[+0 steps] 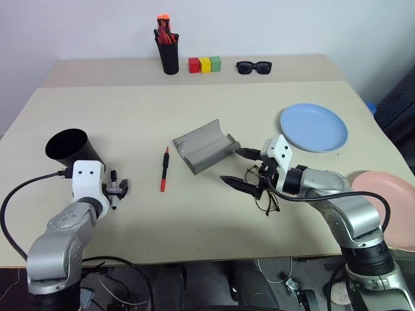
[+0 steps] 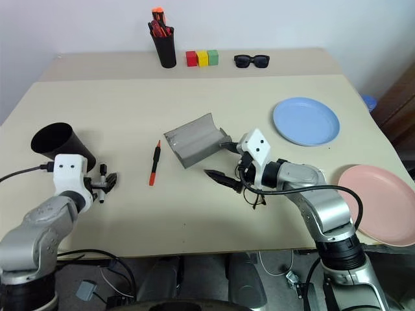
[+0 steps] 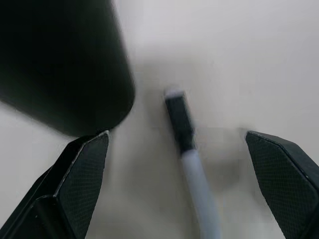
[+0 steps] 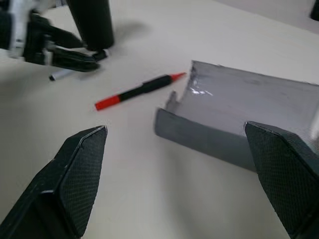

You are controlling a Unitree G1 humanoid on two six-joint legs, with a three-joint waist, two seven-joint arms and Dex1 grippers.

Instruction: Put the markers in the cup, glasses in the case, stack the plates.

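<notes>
Both the left gripper and right gripper are spread wide, holding nothing, the left near the black cup, the right near the grey case.

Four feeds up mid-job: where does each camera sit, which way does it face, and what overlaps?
Left and right eye views: on the head, looking forward and down over the table; both arms show, left gripper by the cup, right gripper by the glasses.
Left wrist view: along the open left gripper at the cup and a white marker.
Right wrist view: along the open right gripper at the case, the red marker and the left gripper.
Shared: cup, white marker.
</notes>
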